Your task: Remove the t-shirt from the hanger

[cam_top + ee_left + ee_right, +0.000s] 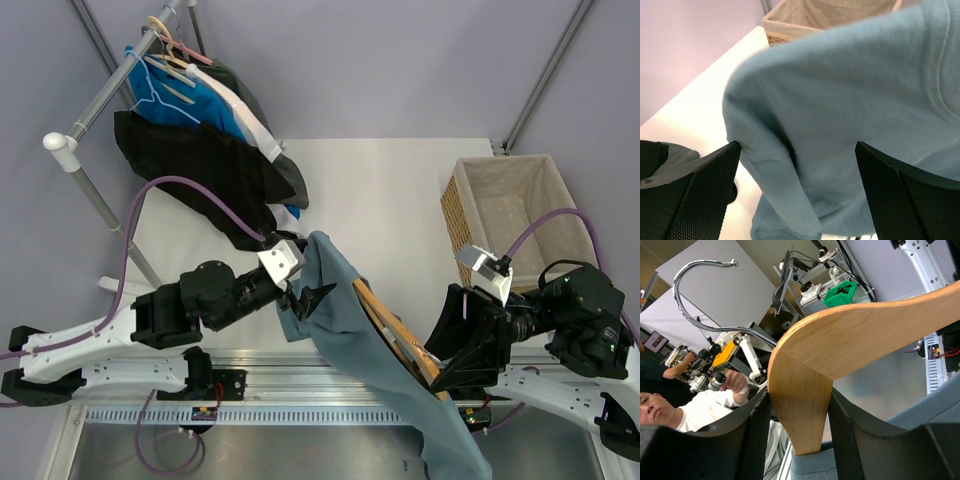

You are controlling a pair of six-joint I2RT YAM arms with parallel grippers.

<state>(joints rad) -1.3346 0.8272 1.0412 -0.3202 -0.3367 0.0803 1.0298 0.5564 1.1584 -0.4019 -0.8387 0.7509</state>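
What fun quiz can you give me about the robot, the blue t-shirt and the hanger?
1. True or false: the right gripper is clamped on the wooden hanger.
2. Where on the table does the wicker basket stand? A) left side B) right side C) the middle
3. Fill the gap: the left gripper is wide ____ at the blue t-shirt.
Key: 1 true; 2 B; 3 open.
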